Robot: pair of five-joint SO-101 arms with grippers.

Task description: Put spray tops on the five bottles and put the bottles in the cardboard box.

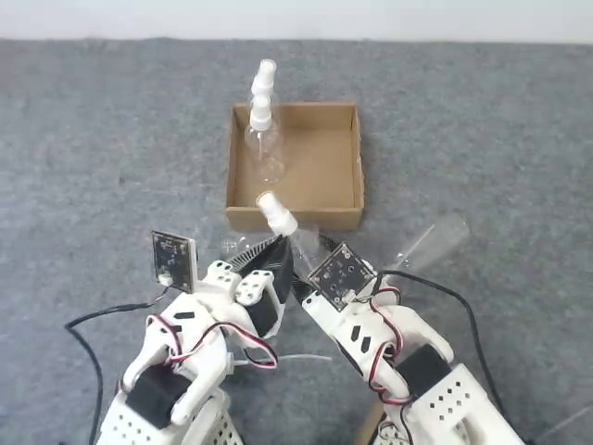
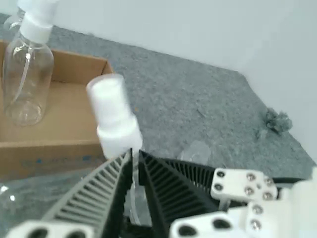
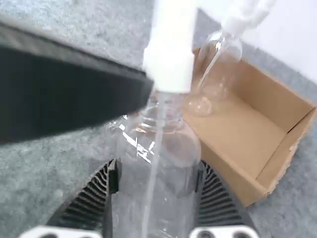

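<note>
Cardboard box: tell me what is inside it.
Two clear bottles with spray tops stand by the cardboard box's left wall, one behind the other. The spray top held in the right end effector covers part of the near-left corner.

Overhead plus wrist close-ups, common box [image 1: 295, 218]

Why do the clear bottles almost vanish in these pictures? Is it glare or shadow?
High view: soft, even light, barely any shadow, so the lying bottle blends into the grey carpet. Right wrist view: white glints streak the held bottle in the right gripper. Left wrist view: the spray top reads bright white; the boxed bottle shows faint highlights.
</note>
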